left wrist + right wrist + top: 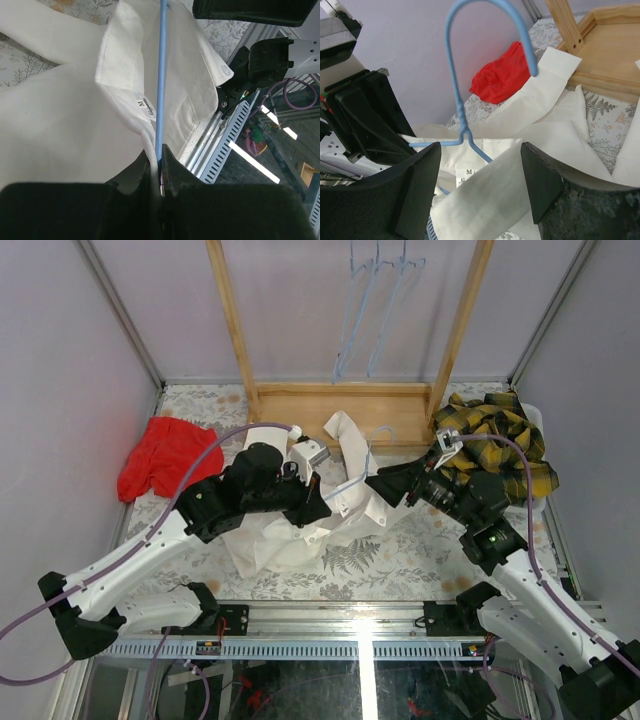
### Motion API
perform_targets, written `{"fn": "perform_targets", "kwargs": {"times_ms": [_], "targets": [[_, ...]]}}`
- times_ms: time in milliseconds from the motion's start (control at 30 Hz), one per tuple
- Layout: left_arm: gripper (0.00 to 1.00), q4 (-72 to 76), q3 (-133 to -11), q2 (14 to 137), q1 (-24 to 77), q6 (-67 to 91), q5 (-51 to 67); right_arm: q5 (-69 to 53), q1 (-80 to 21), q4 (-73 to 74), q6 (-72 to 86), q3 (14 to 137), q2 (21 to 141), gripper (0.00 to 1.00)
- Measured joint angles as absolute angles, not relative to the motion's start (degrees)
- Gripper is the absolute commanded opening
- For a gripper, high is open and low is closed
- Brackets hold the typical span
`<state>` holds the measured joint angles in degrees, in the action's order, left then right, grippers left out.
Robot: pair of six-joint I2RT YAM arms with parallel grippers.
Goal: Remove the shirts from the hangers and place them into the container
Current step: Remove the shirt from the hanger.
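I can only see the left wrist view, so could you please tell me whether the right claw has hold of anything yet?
Observer: No. The right claw stands open, its fingers either side of the white shirt and the neck of the hanger.
Operator: Thank you. Is anything in the container?
Observer: The plaid shirt lies heaped on the container.
Operator: And the rack?
Observer: Only empty hangers hang between the posts of the rack.

Overhead view, close wrist views, likely shared shirt (290, 545)
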<state>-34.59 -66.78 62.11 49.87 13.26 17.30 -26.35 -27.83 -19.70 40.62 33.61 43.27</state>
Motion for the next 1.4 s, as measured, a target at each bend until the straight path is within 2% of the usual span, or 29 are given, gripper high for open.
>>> {"fn": "perform_targets", "kwargs": {"times_ms": [167,400,567,600,633,667,767,900,1200,1400], "targets": [[0.0,-34.6,-66.8,63.4,51.0,13.4,15.7,-21.8,-29.9,-19.0,39.0,33.9,42.9,0.67],[0.0,-34.6,-66.8,64.7,52.2,13.5,14.0,-15.4,-33.2,-18.9,38.9,34.6,44.5,0.51],[0.01,-34.7,-67.4,65.6,52.9,13.5,12.6,-12.4,-36.1,-20.0,39.2,34.7,47.0,0.15],[0.09,-34.8,-67.5,65.8,53.0,13.5,12.3,-11.3,-36.6,-19.9,39.0,34.7,47.1,0.1],[0.28,-34.9,-67.6,65.8,53.1,13.5,11.7,-10.5,-36.8,-19.9,39.0,34.7,47.0,0.05],[0.37,-34.9,-67.8,65.8,53.2,13.5,11.2,-9.6,-37.0,-19.9,38.7,34.6,46.8,0.01],[0.58,-34.9,-68.1,65.8,53.3,14.0,8.7,-8.6,-37.5,-19.8,37.8,34.6,45.6,0.0],[0.73,-35.3,-68.5,64.4,53.3,15.4,4.6,-7.6,-37.7,-17.4,34.5,35.0,44.5,0.0],[0.75,-41.3,-76.2,60.0,53.3,16.2,-4.6,-1.2,-37.8,-9.4,25.6,35.9,44.4,0.0],[0.77,-44.2,-75.0,61.3,53.4,19.0,-6.3,-0.4,-37.8,-8.4,24.4,37.3,45.2,0.0]]}}
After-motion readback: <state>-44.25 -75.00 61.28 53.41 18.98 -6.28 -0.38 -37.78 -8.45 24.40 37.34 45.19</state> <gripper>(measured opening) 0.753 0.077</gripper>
